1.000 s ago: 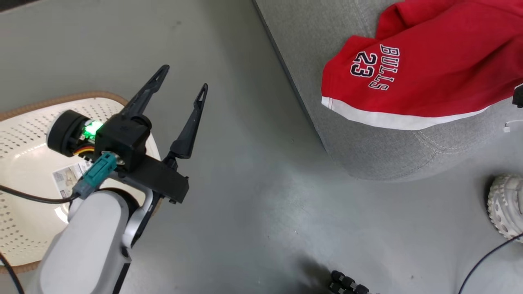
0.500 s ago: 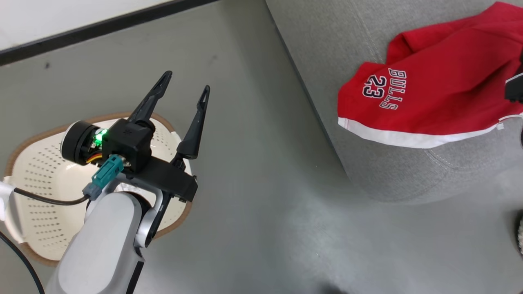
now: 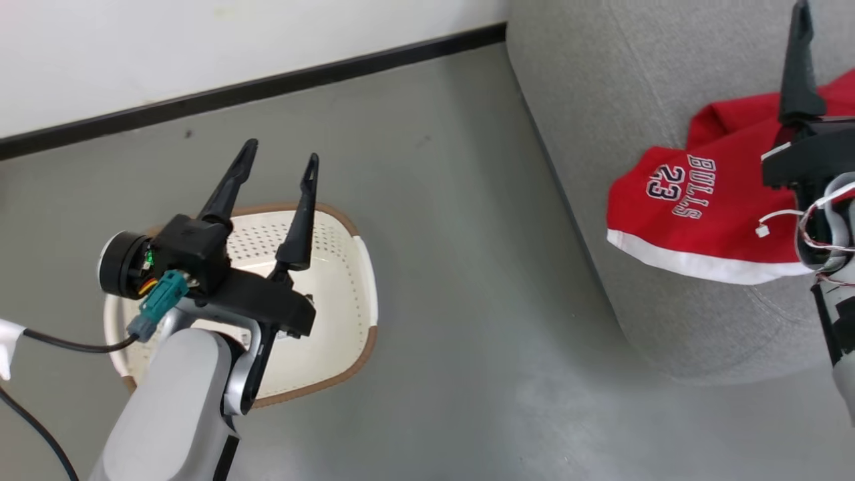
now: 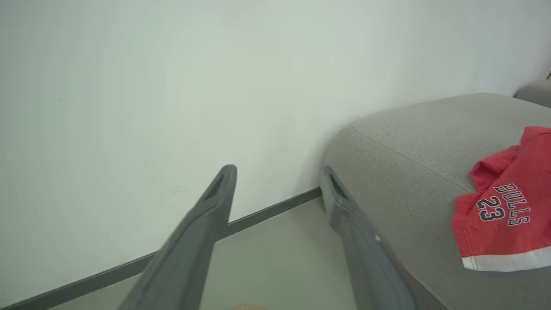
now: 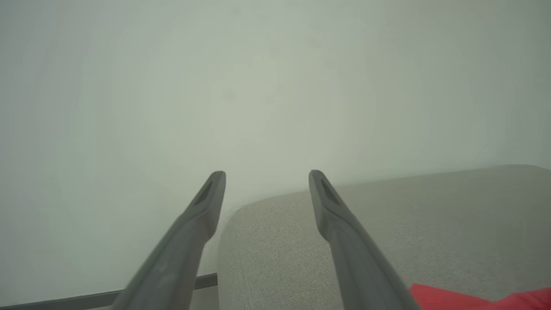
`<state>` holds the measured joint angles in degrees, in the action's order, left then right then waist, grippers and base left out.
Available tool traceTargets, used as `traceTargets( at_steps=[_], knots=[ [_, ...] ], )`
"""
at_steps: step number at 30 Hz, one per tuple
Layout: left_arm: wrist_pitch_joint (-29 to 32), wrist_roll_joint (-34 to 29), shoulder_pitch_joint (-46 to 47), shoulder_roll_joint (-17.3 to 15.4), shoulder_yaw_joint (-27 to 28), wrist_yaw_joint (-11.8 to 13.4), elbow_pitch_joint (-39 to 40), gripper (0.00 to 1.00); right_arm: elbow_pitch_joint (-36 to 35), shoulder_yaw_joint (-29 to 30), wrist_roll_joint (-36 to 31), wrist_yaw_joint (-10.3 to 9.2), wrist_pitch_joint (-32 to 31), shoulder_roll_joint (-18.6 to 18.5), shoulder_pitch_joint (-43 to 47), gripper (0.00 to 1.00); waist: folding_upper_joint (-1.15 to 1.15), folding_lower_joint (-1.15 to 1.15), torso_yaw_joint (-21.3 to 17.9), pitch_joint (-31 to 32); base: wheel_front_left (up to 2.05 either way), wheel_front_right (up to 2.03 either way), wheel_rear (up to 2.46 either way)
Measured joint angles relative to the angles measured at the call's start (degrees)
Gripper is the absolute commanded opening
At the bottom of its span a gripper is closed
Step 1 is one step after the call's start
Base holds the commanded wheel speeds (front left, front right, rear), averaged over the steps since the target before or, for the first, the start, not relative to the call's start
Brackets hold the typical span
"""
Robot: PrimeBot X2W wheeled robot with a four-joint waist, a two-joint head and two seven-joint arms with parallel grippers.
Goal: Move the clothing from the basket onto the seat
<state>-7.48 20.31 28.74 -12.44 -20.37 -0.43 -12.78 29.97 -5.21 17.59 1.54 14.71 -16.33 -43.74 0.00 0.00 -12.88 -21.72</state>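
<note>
Your left claw is spread wide over the basket, holding nothing. Your right claw is spread too. The red clothing lies on the seat.

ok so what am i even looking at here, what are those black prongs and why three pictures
The prongs are a two-armed robot's claws. The head view looks down at the left claw, open above a cream basket on the floor, and at one finger of the right claw over a grey sofa. The other pictures come from wrist cameras looking along each claw's fingers; both claws are open and hold nothing. A red "BULLS 23" garment lies on the sofa.
</note>
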Motion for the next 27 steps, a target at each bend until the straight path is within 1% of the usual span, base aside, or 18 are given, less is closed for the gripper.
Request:
traceTargets(
  at_steps=[6, 10, 12, 14, 17, 27],
  knots=[
    [-1.8, 0.4, -1.4, 0.0, 1.5, 1.1, -1.7, 1.00, -0.6, -2.3, -0.6, 0.76, 0.0, 2.4, 1.1, 1.00, 0.00, 0.00, 2.8, 2.7, 0.00, 0.00, 0.00],
    [-2.8, 0.8, -2.6, 0.0, 2.4, 1.8, -2.8, 1.00, -0.5, -3.4, -0.6, 1.31, 0.0, 3.2, 2.4, 1.00, 0.00, 0.00, 4.3, 4.6, 0.00, 0.00, 0.00],
    [-3.2, 0.9, -3.3, -0.1, 3.1, 2.0, -3.0, 1.00, -0.5, -4.0, -0.6, 1.49, 0.0, 3.7, 3.1, 1.00, 0.00, -0.01, 5.0, 5.6, 0.00, 0.00, 0.00],
    [-3.4, 1.0, -4.2, -0.1, 3.3, 3.0, -3.0, 1.00, -0.5, -4.7, -0.6, 1.56, 0.0, 4.4, 4.0, 1.00, 0.00, 0.00, 5.7, 6.5, 0.00, 0.00, 0.00],
    [-3.8, 1.0, -5.9, -0.2, 4.0, 3.2, -3.0, 1.00, -0.6, -5.6, -0.9, 1.99, 0.0, 5.4, 5.0, 1.00, 0.00, -0.01, 6.6, 7.8, 0.00, 0.00, 0.00],
    [-5.1, 1.3, -10.2, -0.4, 7.0, 5.1, -3.6, 1.00, -1.1, -8.0, -1.2, 2.08, 0.0, 7.6, 10.3, 1.00, 0.00, 0.00, 8.6, 12.0, 0.00, 0.00, 0.00]
  ],
)
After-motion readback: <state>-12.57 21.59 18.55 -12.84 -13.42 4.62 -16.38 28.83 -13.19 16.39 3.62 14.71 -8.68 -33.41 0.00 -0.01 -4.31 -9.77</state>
